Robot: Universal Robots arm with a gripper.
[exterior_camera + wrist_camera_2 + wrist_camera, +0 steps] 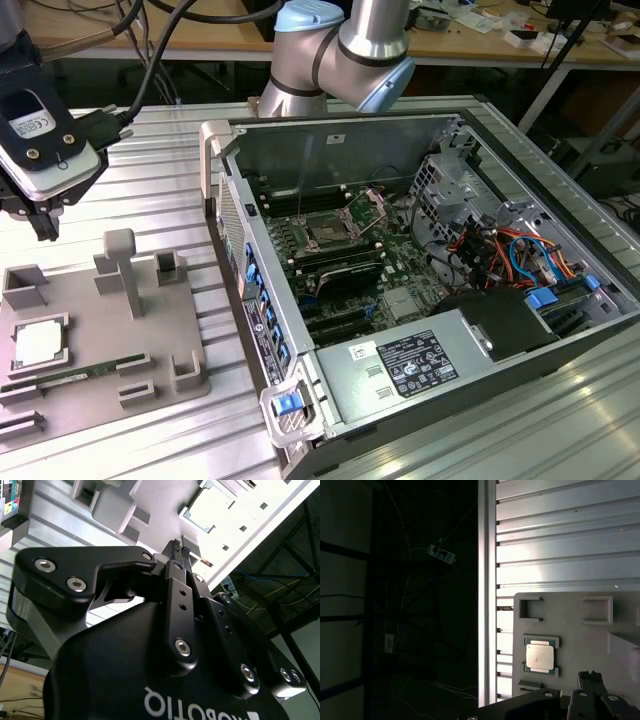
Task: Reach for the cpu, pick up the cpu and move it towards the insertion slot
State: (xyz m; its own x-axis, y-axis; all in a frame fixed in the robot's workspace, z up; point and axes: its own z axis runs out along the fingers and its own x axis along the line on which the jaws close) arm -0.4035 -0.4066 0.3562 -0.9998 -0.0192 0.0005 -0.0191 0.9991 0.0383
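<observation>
The gripper (45,228) hangs over the far end of the grey tray (150,345), at the exterior view's left. In both wrist views its 2 fingers (176,545) are closed together with nothing between them. The arm (345,45) reaches in from behind the case (330,135).

The cpu (40,343) lies flat in a square pocket of the tray, silver side up, nearer the camera than the gripper and apart from it. In the first wrist view the cpu (540,656) sits in its pocket near the fingertips (590,676) but not touching them. In the second wrist view the tray beyond the fingertips is washed out bright, and I cannot tell the cpu there.

A thin green memory stick (85,371) lies in a groove just beside the cpu. A tall grey post (120,265) stands upright on the tray, between the cpu and the case, and a smaller block (170,268) stands beside it. The tray rests on a ribbed metal table (165,170).

The slot (328,232) is on the board inside the open case, well apart from the cpu, at the exterior view's right. Its shiny bracket (366,212) stands tilted up beside it. The case's side wall (262,310) rises between tray and slot. Orange and blue cables (500,250) bunch at the case's far side.
</observation>
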